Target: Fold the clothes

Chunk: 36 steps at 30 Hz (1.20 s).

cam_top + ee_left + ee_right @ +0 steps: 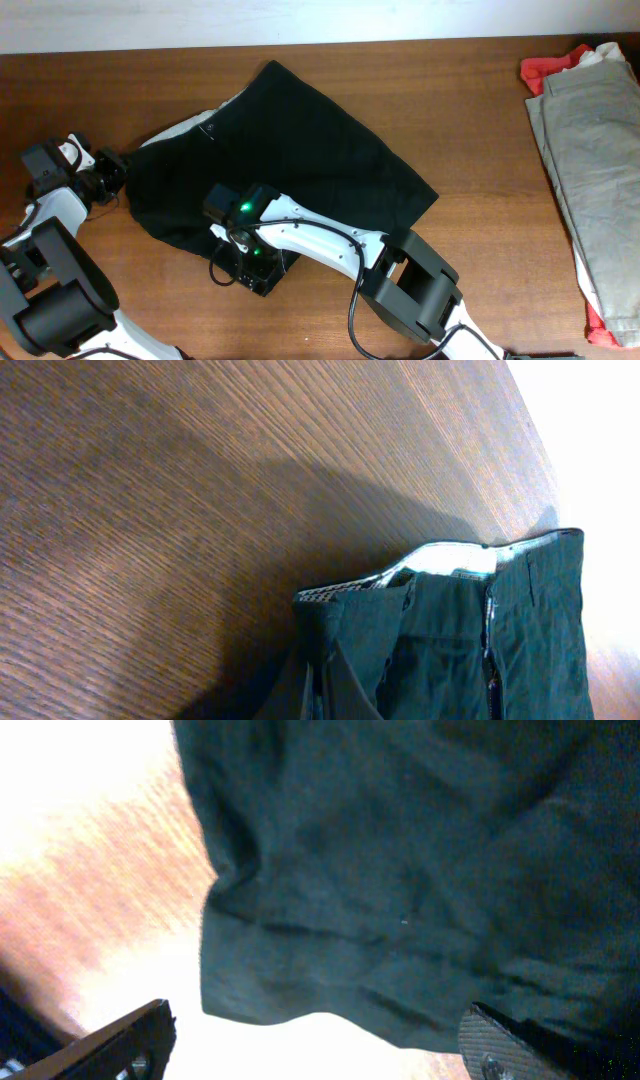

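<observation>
Nearest me, the right gripper (325, 1045) sits at the near hem (300, 1005) of the clothes (300, 160) with its jaws wide apart. The hem hangs between them, and nothing is clamped there as far as I can see. The black garment lies flat on the bench (480, 120), left of centre, as a lopsided four-cornered shape with one corner pointing away from me. To my eye it may already be doubled over once, but it is wrinkled and skewed and not yet a tidy packet. I judge the job well short of done, with squaring up and at least one more fold left. On the garment's left edge, the left gripper (112, 168) has its jaws together. From overhead its tip meets the cloth, but I cannot tell whether any cloth is pinched, though its own camera shows the closed fingertips at the cloth's edge, beside the waistband (450, 560) with pale lining. From above, the right arm covers the near edge, so how that hem lies is partly hidden, and the right wrist view is washed out by glare. Well apart on the far right, the trousers (590, 150) lie over a red cloth (545, 70), both cut off by the frame.
</observation>
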Available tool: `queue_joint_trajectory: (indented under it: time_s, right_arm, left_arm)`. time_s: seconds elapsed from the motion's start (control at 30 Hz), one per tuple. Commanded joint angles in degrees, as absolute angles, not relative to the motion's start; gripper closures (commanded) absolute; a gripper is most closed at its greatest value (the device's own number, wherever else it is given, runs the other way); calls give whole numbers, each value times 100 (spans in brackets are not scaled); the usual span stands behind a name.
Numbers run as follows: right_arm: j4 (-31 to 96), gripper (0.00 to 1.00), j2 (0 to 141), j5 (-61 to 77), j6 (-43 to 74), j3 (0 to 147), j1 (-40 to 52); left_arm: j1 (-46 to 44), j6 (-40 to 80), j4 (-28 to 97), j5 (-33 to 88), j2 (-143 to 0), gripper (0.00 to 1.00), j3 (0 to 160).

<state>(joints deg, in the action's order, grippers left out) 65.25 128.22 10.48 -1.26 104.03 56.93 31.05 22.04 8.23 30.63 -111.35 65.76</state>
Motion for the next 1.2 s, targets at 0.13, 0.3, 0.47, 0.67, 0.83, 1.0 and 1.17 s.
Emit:
queue_joint_trajectory:
  time_s: [0.13, 0.3, 0.47, 0.67, 0.83, 1.0, 1.17]
  right_arm:
    - [6141, 6, 12962, 1315, 51, 10512, 5697]
    - [6101, 6, 13100, 1719, 54, 10512, 5553]
    - [6082, 14, 13358, 2274, 198, 10501, 5122]
    - [6447, 16, 13356, 2211, 38, 10512, 5168]
    - [7408, 0, 13356, -139, -585, 10545, 5096]
    - [6886, 17, 13356, -370, -819, 10545, 5092]
    - [6858, 39, 13356, 49, -906, 10545, 5092]
  left_arm:
    - [3114, 1962, 891, 3063, -11201, 100, 6654]
    - [3114, 1962, 884, 3063, -11201, 100, 6654]
    - [3114, 1962, 864, 3063, -11201, 100, 6654]
    - [3114, 1964, 845, 3063, -11201, 100, 6654]
    - [3114, 1964, 867, 3065, -11201, 100, 6654]
    - [3114, 1962, 864, 3065, -11201, 100, 6654]
    - [3114, 1964, 847, 3065, -11201, 100, 6654]
